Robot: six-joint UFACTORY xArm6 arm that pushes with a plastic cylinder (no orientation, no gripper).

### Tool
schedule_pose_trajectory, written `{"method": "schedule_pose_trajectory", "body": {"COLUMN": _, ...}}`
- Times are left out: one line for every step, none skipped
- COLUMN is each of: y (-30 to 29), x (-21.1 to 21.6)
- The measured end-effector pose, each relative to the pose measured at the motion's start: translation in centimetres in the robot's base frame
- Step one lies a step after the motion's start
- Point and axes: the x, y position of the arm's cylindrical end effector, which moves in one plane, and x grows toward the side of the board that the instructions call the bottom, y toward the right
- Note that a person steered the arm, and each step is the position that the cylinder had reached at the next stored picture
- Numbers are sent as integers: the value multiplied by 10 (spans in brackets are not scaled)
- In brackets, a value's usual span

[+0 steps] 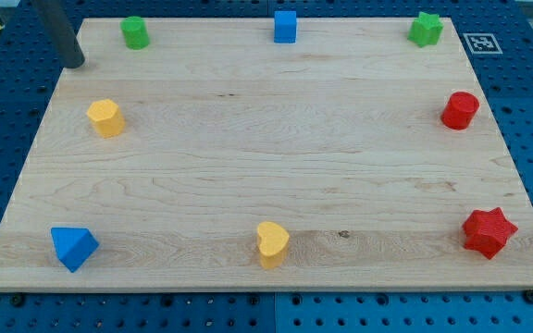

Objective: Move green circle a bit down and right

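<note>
The green circle [135,32] stands near the top left corner of the wooden board [266,157]. My tip [75,63] is at the board's top left edge, to the left of and a little below the green circle, apart from it. The dark rod rises from the tip toward the view's top.
A blue cube [285,27] is at top middle, a green star [426,30] at top right. A red cylinder [460,110] and a red star [488,231] are on the right. A yellow hexagon [106,117], a blue triangle [73,247] and a yellow heart [272,243] are also on the board.
</note>
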Motion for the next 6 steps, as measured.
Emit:
{"method": "schedule_pose_trajectory", "body": {"y": 0, "x": -63}}
{"method": "schedule_pose_trajectory", "body": {"y": 0, "x": -86}}
{"method": "schedule_pose_trajectory", "body": {"y": 1, "x": -86}}
{"method": "schedule_pose_trajectory", "body": {"y": 24, "x": -86}}
{"method": "schedule_pose_trajectory", "body": {"y": 57, "x": -78}}
{"method": "schedule_pose_trajectory", "body": {"y": 92, "x": -54}}
